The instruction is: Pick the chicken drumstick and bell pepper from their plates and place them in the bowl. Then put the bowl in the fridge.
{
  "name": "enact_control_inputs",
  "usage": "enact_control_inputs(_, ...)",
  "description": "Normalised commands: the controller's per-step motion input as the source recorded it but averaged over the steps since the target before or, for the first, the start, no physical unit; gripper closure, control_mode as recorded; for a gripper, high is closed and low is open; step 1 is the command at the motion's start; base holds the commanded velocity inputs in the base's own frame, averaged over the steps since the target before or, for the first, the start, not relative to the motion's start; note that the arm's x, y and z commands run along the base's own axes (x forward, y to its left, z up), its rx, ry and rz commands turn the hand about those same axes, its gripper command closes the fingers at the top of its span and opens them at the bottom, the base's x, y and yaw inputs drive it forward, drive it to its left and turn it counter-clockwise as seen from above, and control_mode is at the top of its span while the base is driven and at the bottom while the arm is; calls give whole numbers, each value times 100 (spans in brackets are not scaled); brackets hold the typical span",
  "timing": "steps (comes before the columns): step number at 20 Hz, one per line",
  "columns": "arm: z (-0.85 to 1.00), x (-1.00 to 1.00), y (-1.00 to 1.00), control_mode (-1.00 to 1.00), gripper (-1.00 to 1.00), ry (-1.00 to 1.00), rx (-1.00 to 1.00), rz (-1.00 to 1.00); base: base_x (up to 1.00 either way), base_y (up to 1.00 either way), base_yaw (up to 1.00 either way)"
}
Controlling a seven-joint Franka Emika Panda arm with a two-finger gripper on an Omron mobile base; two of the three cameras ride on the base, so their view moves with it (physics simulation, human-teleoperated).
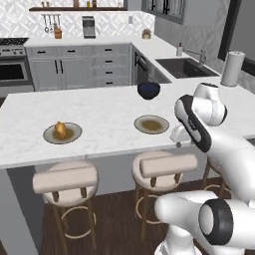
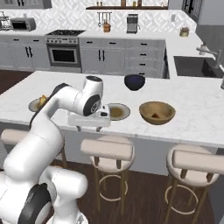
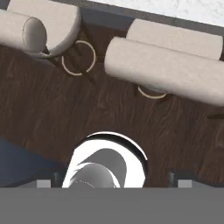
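The golden-orange chicken drumstick (image 1: 60,129) lies on the left plate (image 1: 72,135), which also sits at the counter's far left (image 2: 33,106). The second plate (image 1: 151,124) (image 2: 118,112) has nothing on it. To its right stands the wooden bowl (image 2: 157,112) with a small reddish piece, the bell pepper (image 2: 155,115), inside. My gripper (image 2: 88,128) (image 1: 178,142) hangs over the floor short of the counter, in front of the bare plate, and points down. Its fingertips (image 3: 43,183) stand wide apart and open, with nothing between them. The fridge is out of view.
A dark blue bowl (image 1: 148,90) (image 2: 134,82) sits farther back on the island counter (image 1: 104,107). Padded stools (image 1: 64,182) (image 2: 106,150) (image 3: 166,65) line the near side over a dark wooden floor. Sink (image 1: 183,67) and paper towel roll (image 1: 232,68) are at the back right.
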Motion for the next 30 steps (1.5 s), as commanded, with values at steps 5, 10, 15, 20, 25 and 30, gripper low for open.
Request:
enact_control_inputs(5, 0, 0, 0, 100, -100, 0, 0, 0, -3, 100, -3)
enact_control_inputs(10, 0, 0, 0, 100, -100, 0, 0, 0, 99, 48, -5)
enact_control_inputs(15, 0, 0, 0, 100, -100, 0, 0, 0, 100, 25, -5)
enact_control_inputs(20, 0, 19, 2, -100, -100, 1, 0, 1, 80, 0, 0)
enact_control_inputs(25, 0, 18, 75, -100, -100, 0, 0, 14, 0, 0, 0)
enact_control_inputs(30, 0, 3, 100, -100, -100, 0, -3, 11, 0, 0, 0)
